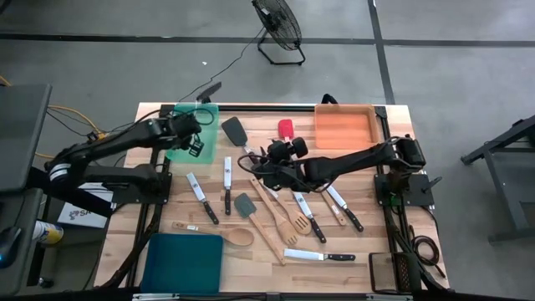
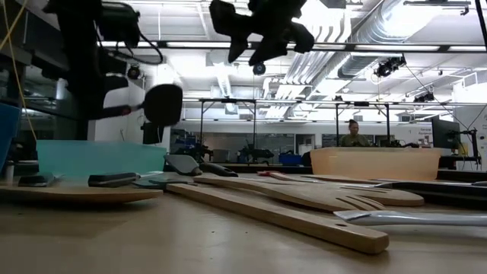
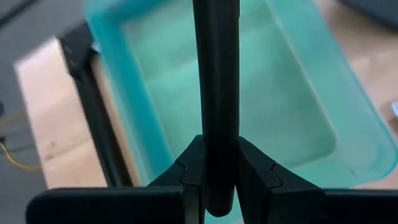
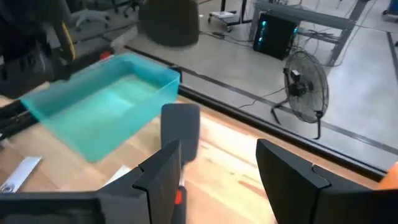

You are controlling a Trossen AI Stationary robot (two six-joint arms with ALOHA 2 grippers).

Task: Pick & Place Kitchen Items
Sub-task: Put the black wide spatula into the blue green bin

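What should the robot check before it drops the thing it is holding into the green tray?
1. Left gripper shut on the black spatula: ok.
2. Spatula over the green tray: ok.
3. Tray has room under it: ok, the tray floor looks bare.
4. Right gripper out of the way: ok, it hangs open mid-table, beside the grey spatula.
5. Spatula head clear of the tray rim: cannot tell.
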